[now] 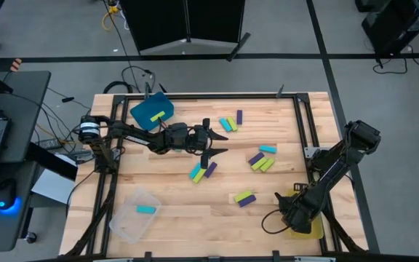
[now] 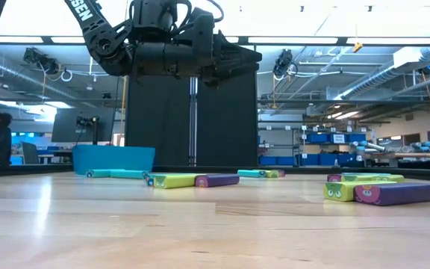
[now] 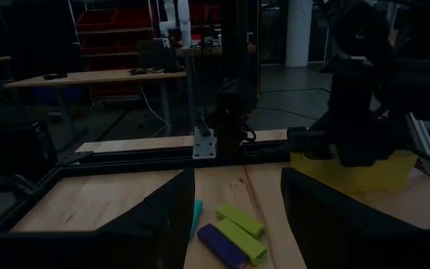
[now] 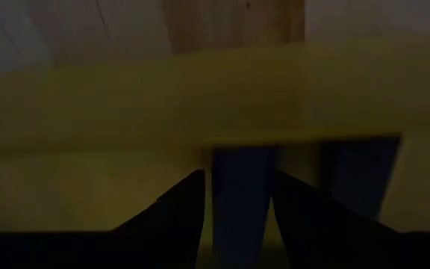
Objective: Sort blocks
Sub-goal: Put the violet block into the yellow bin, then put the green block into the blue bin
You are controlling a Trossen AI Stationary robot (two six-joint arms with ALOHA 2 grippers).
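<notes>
High view | step: right hand (image 1: pixel 297 216) over yellow bin (image 1: pixel 313 231) at counter's right corner, grip unclear | left hand (image 1: pixel 217 145) wide mid-counter | next: blocks (image 1: pixel 203 171) scattered centre, pick one

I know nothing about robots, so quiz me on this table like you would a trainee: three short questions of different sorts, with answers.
1. True or false: the clear bin holds a cyan block.
2. Which arm is over the yellow bin? A) left B) right
3. Fill in: the left gripper hangs above the table with its fingers ____.

Key: 1. True. 2. B; the right gripper is down at that bin. 3. Open; nothing is between them, and a lime and purple pair lies ahead.
</notes>
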